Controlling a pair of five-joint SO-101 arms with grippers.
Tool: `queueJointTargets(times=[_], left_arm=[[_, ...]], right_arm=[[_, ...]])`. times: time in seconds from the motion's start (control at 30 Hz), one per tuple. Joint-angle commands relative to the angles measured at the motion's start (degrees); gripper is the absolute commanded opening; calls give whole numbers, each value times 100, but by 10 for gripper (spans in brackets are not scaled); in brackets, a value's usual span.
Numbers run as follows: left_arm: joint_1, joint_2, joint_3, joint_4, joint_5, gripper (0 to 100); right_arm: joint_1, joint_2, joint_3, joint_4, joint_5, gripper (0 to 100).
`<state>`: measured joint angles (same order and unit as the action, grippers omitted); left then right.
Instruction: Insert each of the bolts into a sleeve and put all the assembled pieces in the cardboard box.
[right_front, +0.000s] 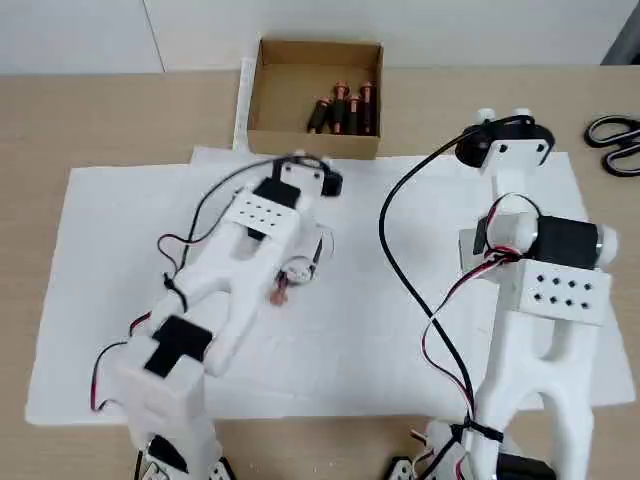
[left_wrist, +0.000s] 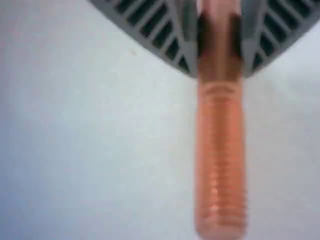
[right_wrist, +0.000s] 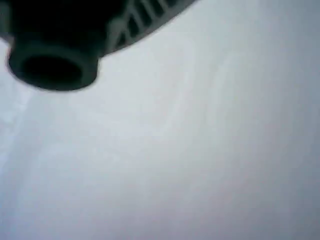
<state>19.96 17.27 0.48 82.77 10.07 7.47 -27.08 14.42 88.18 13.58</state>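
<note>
A copper bolt (left_wrist: 220, 165) is clamped between the grey ribbed fingers of my left gripper (left_wrist: 220, 55), its threaded shaft sticking out over the white paper. From above, that bolt (right_front: 280, 294) hangs just under the left gripper (right_front: 290, 275) near the middle of the sheet. My right gripper (right_wrist: 80, 30) is shut on a black sleeve (right_wrist: 52, 67), whose open round end faces the camera above the paper. The right arm (right_front: 555, 280) stands at the right side of the sheet. The cardboard box (right_front: 262, 100) at the back holds several assembled pieces (right_front: 345, 110).
A white paper sheet (right_front: 120, 300) covers most of the wooden table (right_front: 100, 120). Black-handled scissors (right_front: 615, 140) lie at the far right edge. A black cable (right_front: 400, 270) loops between the two arms.
</note>
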Motion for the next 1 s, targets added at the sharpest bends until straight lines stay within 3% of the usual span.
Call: queueJointTargets(times=[0.0,0.3,0.47,0.6,0.77,0.97], left_arm=[[-26,-941,-338,-62,-747,10],[-290,-1741,-312,-273,-2215,6],[-519,-1741,-303,-545,-4440,6],[-686,-1741,-40,-826,-5495,6],[-677,-1741,479,-1134,-7411,6],[-695,-1732,1420,-2303,-8035,6]], right_arm=[[31,-180,-26,-92,0,5],[40,-198,-26,-92,0,5],[22,-198,-26,-84,-26,5],[22,-189,-26,-84,-114,5],[13,-207,-26,-84,-114,5],[4,-215,-26,-92,-114,5]])
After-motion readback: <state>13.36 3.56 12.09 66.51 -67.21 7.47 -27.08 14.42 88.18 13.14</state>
